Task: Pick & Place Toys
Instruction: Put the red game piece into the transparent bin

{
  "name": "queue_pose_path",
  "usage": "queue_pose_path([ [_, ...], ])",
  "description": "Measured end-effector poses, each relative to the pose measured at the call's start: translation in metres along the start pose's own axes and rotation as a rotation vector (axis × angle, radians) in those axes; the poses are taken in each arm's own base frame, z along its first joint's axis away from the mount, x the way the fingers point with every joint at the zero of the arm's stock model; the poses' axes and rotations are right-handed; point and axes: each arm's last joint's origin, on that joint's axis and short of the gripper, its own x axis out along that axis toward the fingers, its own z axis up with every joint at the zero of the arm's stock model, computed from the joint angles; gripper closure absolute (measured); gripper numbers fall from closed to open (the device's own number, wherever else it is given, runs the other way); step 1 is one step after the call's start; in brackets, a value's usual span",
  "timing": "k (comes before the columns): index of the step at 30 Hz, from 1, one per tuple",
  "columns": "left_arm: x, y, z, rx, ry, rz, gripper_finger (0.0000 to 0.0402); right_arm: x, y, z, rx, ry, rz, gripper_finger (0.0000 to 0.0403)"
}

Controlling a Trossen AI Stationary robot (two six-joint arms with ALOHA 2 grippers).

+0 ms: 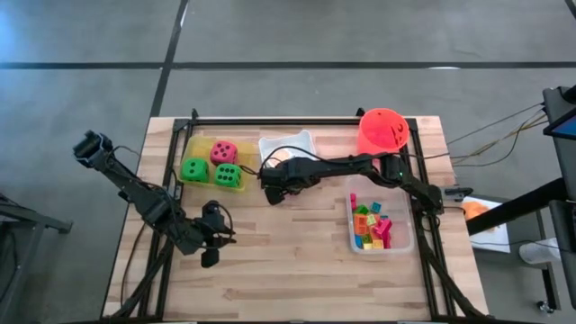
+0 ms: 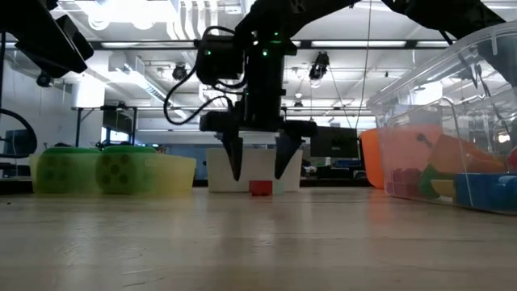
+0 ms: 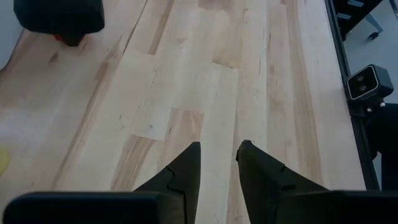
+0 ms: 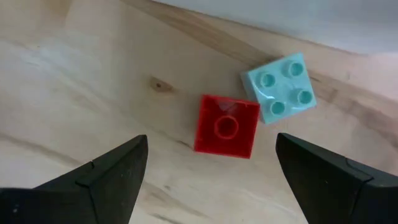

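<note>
Now red brick [image 4: 226,126] sits btwn open right tool [image 4: 211,168] tips.

Right gripper [image 2: 258,166] fingers spread wide, left gripper [image 3: 219,163] fingers nearly together

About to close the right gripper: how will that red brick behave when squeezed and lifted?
The red brick looks like rigid, light plastic, so it probably won't deform. Its flat sides should grip well. It touches the light blue brick, which may get nudged. The right gripper stands open around it.
</note>
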Motion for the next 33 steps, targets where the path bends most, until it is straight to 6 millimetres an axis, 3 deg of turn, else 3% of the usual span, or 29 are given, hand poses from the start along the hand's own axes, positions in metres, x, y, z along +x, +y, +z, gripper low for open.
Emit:
queue_pose_path([
  [7,0.000,0.000,0.000,-0.002,-0.002,-0.002,0.0300,0.018,0.000,-0.001,0.024,-0.001,0.042,0.0053],
  [16,0.000,0.000,0.000,-0.002,-0.004,-0.004,0.0300,0.019,0.000,0.001,0.026,-0.011,0.049,0.0061],
  [33,0.000,0.000,0.000,-0.002,-0.004,-0.003,0.0300,0.031,-0.008,-0.006,0.006,0.011,0.005,0.0267],
])
